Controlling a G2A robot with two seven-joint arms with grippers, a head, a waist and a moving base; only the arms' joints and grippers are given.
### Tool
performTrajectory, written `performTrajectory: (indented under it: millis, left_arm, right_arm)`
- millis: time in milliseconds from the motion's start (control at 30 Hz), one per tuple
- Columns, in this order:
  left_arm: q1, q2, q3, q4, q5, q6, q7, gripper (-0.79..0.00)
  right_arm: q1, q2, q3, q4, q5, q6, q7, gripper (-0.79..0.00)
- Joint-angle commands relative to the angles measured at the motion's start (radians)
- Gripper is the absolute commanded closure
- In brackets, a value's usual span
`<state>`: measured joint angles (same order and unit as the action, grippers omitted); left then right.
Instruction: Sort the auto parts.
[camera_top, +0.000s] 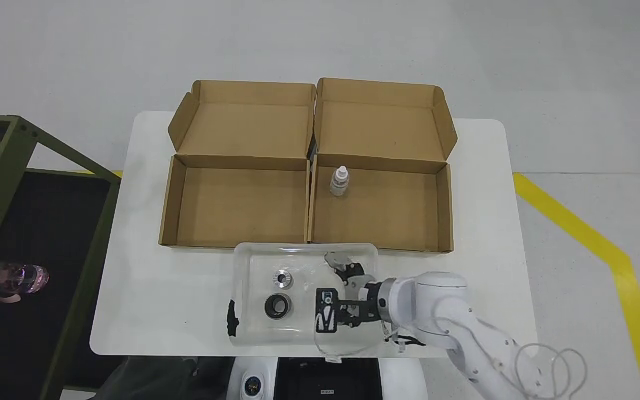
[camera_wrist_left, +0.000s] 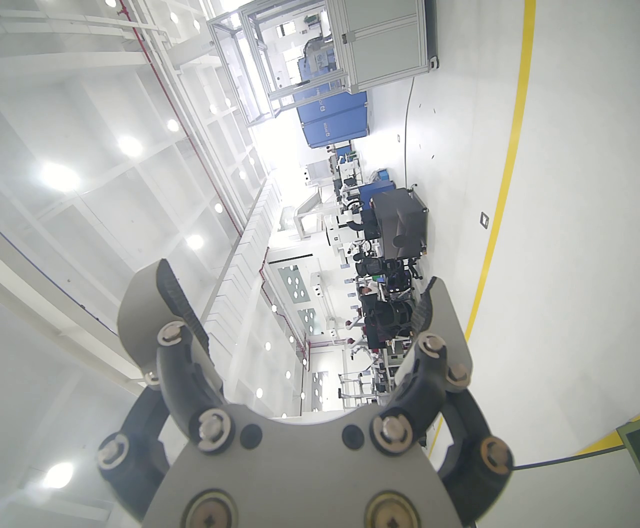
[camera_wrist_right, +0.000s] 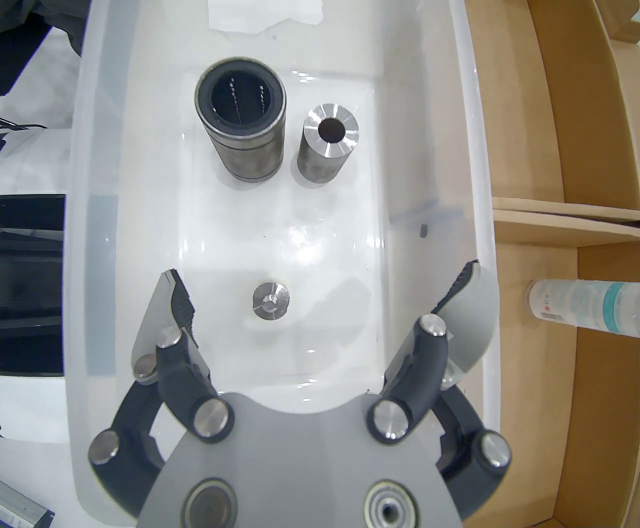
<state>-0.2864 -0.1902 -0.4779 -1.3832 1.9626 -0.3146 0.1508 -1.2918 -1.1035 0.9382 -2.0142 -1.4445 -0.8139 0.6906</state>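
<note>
Three parts stand in the clear bin (camera_wrist_right: 82, 250) on the counter (camera_top: 135, 260): one bearing (camera_wrist_right: 241, 125), one bushing (camera_wrist_right: 327, 145), one small pin (camera_wrist_right: 270, 301), axes vertical, bores up. Right jaws gape around the pin; left jaws open, empty. Two boxes (camera_top: 240, 205) (camera_top: 385, 210), one bottle (camera_top: 340, 181)

Table (camera_top: 485, 210) bears two cardboard boxes (camera_top: 240, 205), clear bin (camera_top: 256, 262).

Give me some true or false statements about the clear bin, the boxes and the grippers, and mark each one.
The right gripper is open over the clear bin. True.
It grips the linear bearing. False: the bearing stands free in the bin.
A white bottle is in the right cardboard box. True.
The steel sleeve lies on its side. False: it stands upright in the bin.
The left gripper holds a part. False: it is open and empty.
</note>
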Motion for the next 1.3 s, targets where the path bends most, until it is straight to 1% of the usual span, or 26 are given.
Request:
performTrajectory:
  millis: [0, 267, 333, 367, 433, 467, 500, 533, 600, 767, 867, 933, 1100, 1267]
  left_arm:
    - [0.000, 0.000, 0.000, 0.000, 0.000, 0.000, 0.000, -0.785]
    - [0.000, 0.000, 0.000, 0.000, 0.000, 0.000, 0.000, -0.785]
    - [0.000, 0.000, 0.000, 0.000, 0.000, 0.000, 0.000, -0.785]
    - [0.000, 0.000, 0.000, 0.000, 0.000, 0.000, 0.000, -0.785]
    - [0.000, 0.000, 0.000, 0.000, 0.000, 0.000, 0.000, -0.785]
    - [0.000, 0.000, 0.000, 0.000, 0.000, 0.000, 0.000, -0.785]
    - [0.000, 0.000, 0.000, 0.000, 0.000, 0.000, 0.000, -0.785]
    - [0.000, 0.000, 0.000, 0.000, 0.000, 0.000, 0.000, -0.785]
    - [0.000, 0.000, 0.000, 0.000, 0.000, 0.000, 0.000, -0.785]
    - [0.000, 0.000, 0.000, 0.000, 0.000, 0.000, 0.000, -0.785]
    - [0.000, 0.000, 0.000, 0.000, 0.000, 0.000, 0.000, -0.785]
    - [0.000, 0.000, 0.000, 0.000, 0.000, 0.000, 0.000, -0.785]
    - [0.000, 0.000, 0.000, 0.000, 0.000, 0.000, 0.000, -0.785]
    - [0.000, 0.000, 0.000, 0.000, 0.000, 0.000, 0.000, -0.785]
  right_arm:
    - [0.004, -0.001, -0.005, 0.007, -0.002, 0.006, 0.009, -0.785]
    - [0.024, -0.005, -0.044, 0.038, -0.005, 0.013, 0.061, -0.785]
    - [0.031, -0.007, -0.055, 0.046, -0.003, 0.012, 0.071, -0.754]
    - [0.034, -0.008, -0.061, 0.050, -0.001, 0.012, 0.077, -0.727]
    - [0.041, -0.010, -0.070, 0.059, 0.000, 0.016, 0.090, -0.597]
    - [0.044, -0.010, -0.075, 0.062, 0.001, 0.019, 0.096, -0.563]
    - [0.047, -0.011, -0.079, 0.065, 0.003, 0.020, 0.100, -0.486]
    - [0.049, -0.012, -0.083, 0.067, 0.005, 0.020, 0.103, -0.443]
    - [0.054, -0.013, -0.090, 0.070, 0.006, 0.022, 0.112, -0.388]
    - [0.059, -0.013, -0.097, 0.077, 0.015, 0.024, 0.130, -0.320]
    - [0.058, -0.012, -0.100, 0.078, 0.024, 0.018, 0.138, -0.182]
    - [0.056, -0.011, -0.101, 0.075, 0.030, 0.015, 0.140, -0.006]
    - [0.057, -0.009, -0.101, 0.065, 0.035, 0.010, 0.124, 0.000]
    - [0.062, -0.007, -0.089, 0.048, 0.032, 0.010, 0.048, 0.000]
